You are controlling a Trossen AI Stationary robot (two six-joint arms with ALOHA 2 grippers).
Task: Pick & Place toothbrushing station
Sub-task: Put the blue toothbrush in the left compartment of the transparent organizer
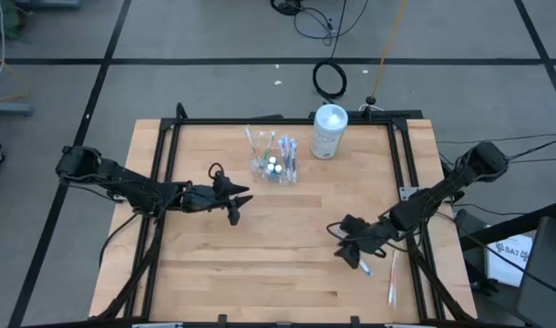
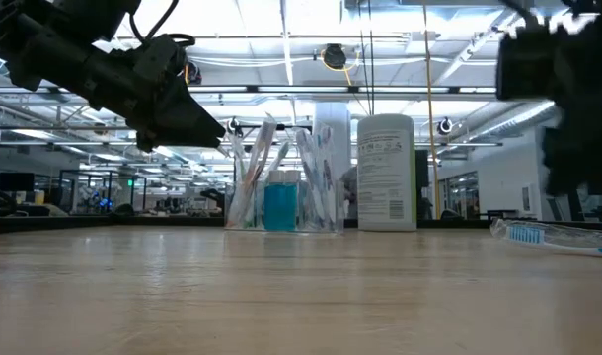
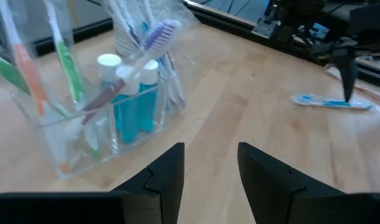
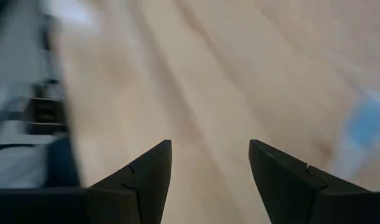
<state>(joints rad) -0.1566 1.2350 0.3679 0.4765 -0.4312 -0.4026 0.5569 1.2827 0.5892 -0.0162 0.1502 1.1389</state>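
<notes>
The clear toothbrush holder (image 1: 274,166), packed with toothbrushes and small white-capped bottles of blue liquid, stands on the wooden bench (image 1: 278,255) just beside the white lidded container (image 1: 328,131). The left gripper (image 1: 234,202) hovers near the holder, jaws open and empty. The right gripper (image 1: 351,244) is well apart from the holder, jaws open, with a loose blue toothbrush (image 2: 553,237) lying beside it.

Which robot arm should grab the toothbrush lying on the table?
The right one, probably. Its gripper hangs open right beside the toothbrush on the table's right side. The left gripper is open too, but it sits far across, near the clear holder.
</notes>
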